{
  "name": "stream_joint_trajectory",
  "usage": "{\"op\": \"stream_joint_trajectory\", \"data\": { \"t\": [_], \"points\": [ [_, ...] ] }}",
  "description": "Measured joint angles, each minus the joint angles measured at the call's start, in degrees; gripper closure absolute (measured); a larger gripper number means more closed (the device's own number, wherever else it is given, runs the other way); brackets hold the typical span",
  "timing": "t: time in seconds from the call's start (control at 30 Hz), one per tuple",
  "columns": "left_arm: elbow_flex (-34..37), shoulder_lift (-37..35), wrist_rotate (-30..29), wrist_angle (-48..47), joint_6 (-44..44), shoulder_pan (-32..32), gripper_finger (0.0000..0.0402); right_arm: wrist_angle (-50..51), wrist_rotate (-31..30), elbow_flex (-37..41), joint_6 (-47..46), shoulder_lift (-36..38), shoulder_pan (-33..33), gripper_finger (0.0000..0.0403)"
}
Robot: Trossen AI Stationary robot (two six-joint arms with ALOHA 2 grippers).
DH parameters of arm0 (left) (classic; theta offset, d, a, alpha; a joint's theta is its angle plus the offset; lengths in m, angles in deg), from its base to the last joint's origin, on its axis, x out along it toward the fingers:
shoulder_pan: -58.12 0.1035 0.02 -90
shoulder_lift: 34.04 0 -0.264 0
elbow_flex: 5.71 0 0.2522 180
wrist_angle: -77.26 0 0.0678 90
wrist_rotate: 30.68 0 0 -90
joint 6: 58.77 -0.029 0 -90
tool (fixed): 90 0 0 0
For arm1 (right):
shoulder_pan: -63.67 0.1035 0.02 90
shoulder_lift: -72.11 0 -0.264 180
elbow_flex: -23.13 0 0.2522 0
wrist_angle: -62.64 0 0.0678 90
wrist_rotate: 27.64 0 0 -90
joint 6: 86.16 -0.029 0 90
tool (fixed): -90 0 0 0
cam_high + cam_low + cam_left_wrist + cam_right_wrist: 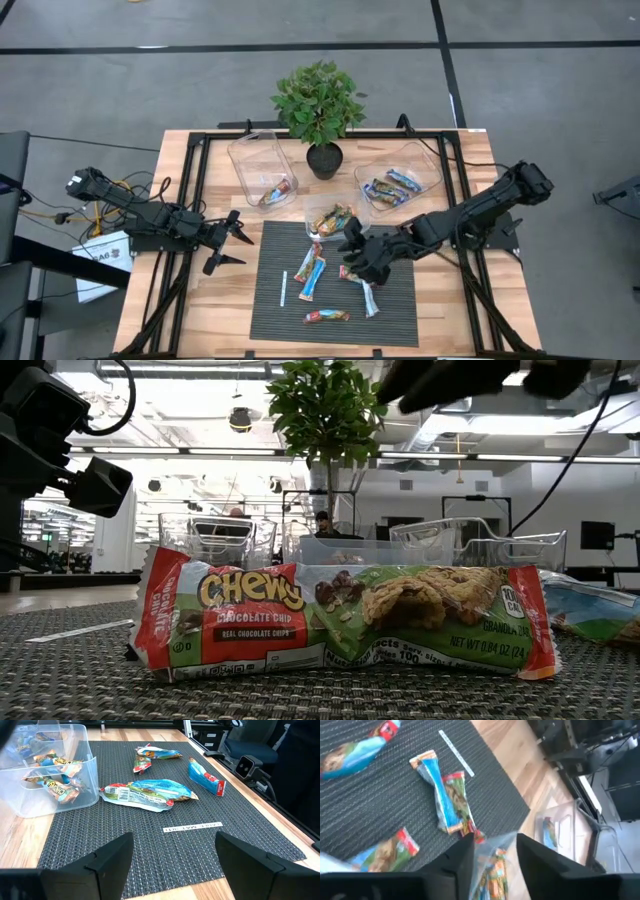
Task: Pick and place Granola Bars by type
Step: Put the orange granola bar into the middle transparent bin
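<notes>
Several granola bars lie flat on the dark mat (398,300): a crossed pair (310,268), one at the near edge (327,316), and two (370,298) near my right gripper. The low view shows the near one (340,620) close up. A middle clear bin (314,206) at the mat's far edge holds several more bars. My right gripper (353,246) hangs above the mat beside this bin. It is open, and the bin's rim (501,839) shows through the gap (492,854). My left gripper (228,248) waits open at the mat's left edge.
A potted plant (320,105) stands at the far middle. A clear bin (250,158) on its left holds one bar, and a clear bin (425,165) on its right holds several blue ones. A thin white label strip lies on the mat's left part.
</notes>
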Motion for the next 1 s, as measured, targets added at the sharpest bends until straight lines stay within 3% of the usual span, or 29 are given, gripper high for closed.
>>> {"op": "stream_joint_trajectory", "data": {
  "t": [0.33,0.5,1.0],
  "points": [
    [0.00,0.02,0.01,0.00,0.00,0.00,0.0127,-0.33,1.84,-4.74,1.32,-10.23,-0.75,0.0170],
    [0.00,0.01,0.02,0.00,0.01,-0.01,0.0127,-0.27,6.08,-8.30,5.21,-15.01,-0.82,0.0176],
    [0.00,0.01,0.01,0.00,0.00,-0.01,0.0127,-2.04,8.18,-11.31,7.90,-22.50,-1.19,0.0214]
  ]
}}
